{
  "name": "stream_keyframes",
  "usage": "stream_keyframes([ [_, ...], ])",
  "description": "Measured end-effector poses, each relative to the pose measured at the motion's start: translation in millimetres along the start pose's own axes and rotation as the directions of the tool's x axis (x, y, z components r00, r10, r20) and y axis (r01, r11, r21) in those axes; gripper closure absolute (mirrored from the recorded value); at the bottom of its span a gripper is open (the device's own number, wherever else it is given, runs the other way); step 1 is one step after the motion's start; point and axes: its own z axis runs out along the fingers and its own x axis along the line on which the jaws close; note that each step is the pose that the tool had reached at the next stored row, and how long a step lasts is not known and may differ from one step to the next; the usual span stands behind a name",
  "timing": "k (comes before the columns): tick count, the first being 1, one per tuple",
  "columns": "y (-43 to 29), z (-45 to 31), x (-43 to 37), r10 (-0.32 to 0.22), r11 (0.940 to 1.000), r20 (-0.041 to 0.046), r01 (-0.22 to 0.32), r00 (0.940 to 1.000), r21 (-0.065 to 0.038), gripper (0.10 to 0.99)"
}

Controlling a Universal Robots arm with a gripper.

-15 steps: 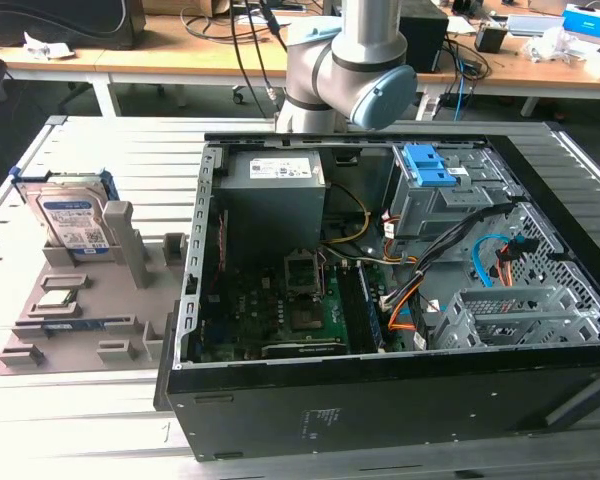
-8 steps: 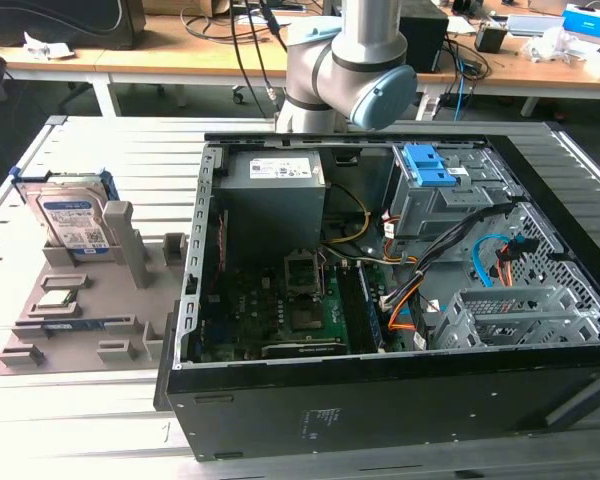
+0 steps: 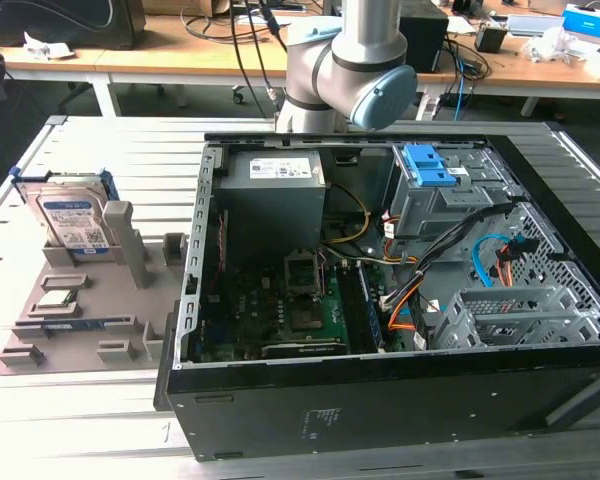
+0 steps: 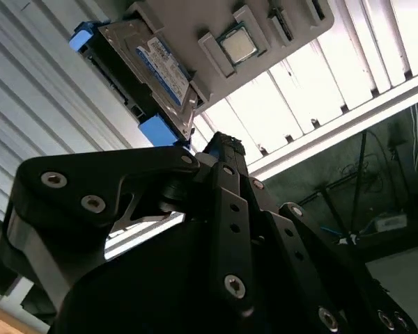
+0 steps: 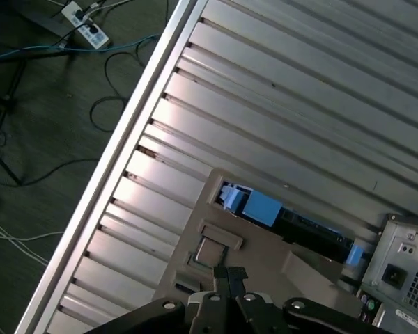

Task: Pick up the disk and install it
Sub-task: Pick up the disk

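I'm at the pick-up step; the gripper (image 5: 230,273), jaws pinched together and empty, hangs over the grey holder (image 3: 100,290) where the disk (image 3: 72,215) stands on edge; grasping, I judge, calls for opening first.

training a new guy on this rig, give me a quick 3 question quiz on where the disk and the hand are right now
1. In the exterior view, the disk stands on edge in the grey holder. On which side of the computer case is it? A) the exterior view's left B) the exterior view's right C) on top of it
2. True or false: the disk lies inside the computer case.
3. Fill in: the hand is shut and holds ____.

Key: 1 A; 2 false; 3 nothing.
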Motion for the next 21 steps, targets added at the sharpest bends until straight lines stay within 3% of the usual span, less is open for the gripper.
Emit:
stream_keyframes([
  [4, 0.0, 0.0, 0.0, -0.080, 0.9968, -0.0023, 0.080, 0.9968, -0.002, 0.980],
  [7, 0.0, 0.0, 0.0, -0.142, 0.9898, -0.0040, 0.142, 0.9898, -0.004, 0.980],
  [12, 0.0, 0.0, 0.0, -0.245, 0.9696, -0.0064, 0.244, 0.9696, -0.007, 0.980],
  [14, 0.0, 0.0, 0.0, -0.308, 0.9514, -0.0078, 0.308, 0.9514, -0.009, 0.980],
  [16, 0.0, 0.0, 0.0, -0.338, 0.9412, -0.0085, 0.338, 0.9411, -0.010, 0.980],
  [17, 0.0, 0.0, 0.0, -0.386, 0.9227, -0.0094, 0.385, 0.9226, -0.012, 0.980],
  [19, 0.0, 0.0, 0.0, -0.429, 0.9032, -0.0101, 0.429, 0.9032, -0.013, 0.980],
  [21, 0.0, 0.0, 0.0, -0.459, 0.8883, -0.0106, 0.459, 0.8883, -0.015, 0.980],
])
